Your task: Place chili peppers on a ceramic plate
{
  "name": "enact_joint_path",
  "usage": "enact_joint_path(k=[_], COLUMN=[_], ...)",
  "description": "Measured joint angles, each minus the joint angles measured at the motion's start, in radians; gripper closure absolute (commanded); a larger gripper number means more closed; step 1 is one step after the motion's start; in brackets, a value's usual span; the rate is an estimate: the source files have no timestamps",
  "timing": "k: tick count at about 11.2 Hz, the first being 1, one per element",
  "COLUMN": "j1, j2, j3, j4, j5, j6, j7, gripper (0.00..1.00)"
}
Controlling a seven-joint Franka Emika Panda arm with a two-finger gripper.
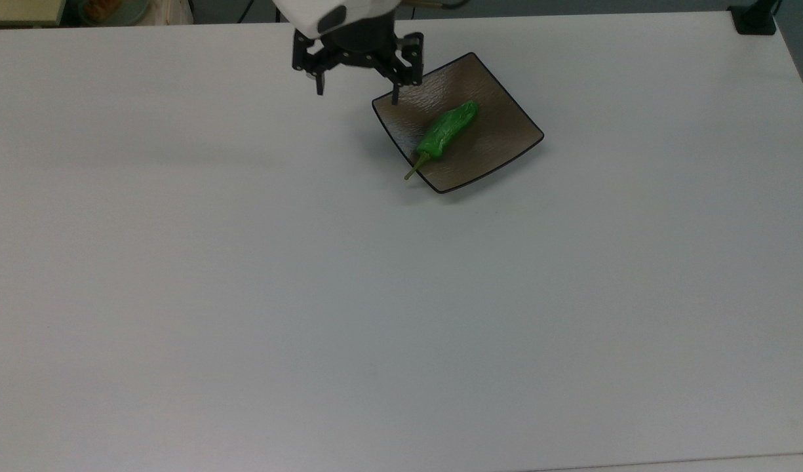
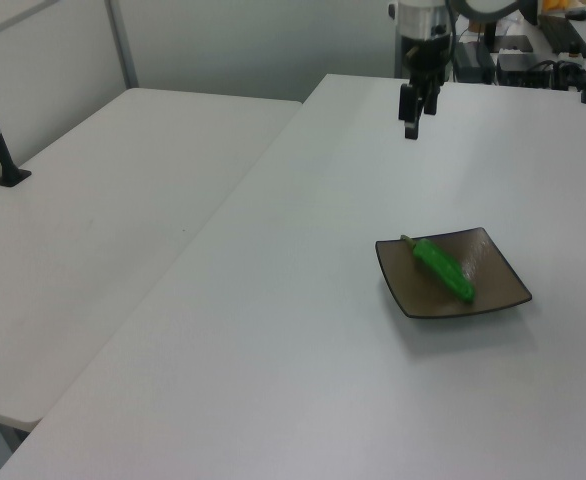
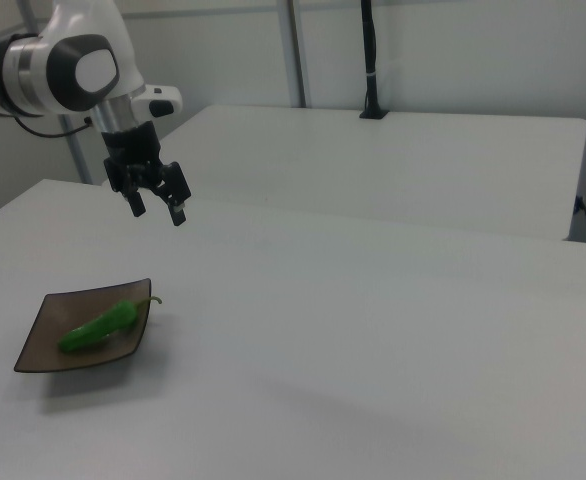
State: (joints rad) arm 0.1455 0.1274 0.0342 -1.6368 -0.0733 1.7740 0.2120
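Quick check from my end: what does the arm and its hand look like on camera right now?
The arm is glossy white with rounded segments and a dark grey circular joint cap. A thin dark cable loops beside it. The hand has a white housing above a black linkage mechanism with small pale rivets, ending in two slim black fingers set wide apart.

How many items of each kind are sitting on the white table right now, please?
Chili peppers: 1, lying on the plate, stem tip past its edge
Ceramic plate: 1
Total: 2
The gripper hangs above the table with its jaws open and empty.
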Motion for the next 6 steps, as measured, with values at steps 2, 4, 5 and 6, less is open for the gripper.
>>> enact_joint_path(k=[2, 4, 5, 6], j1=[0.001, 0.001, 0.001, 0.001], j2=[-0.038, -0.07, -0.082, -0.091], j3=[-0.036, -0.052, -0.053, -0.053], j4=[-0.016, -0.038, -0.053, -0.066], j5=[0.035, 0.048, 0.048, 0.048], j6=[-0.006, -0.007, -0.007, -0.007], j7=[-0.04, -0.056, -0.065, -0.074], gripper=[0.0, 0.0, 0.0, 0.0])
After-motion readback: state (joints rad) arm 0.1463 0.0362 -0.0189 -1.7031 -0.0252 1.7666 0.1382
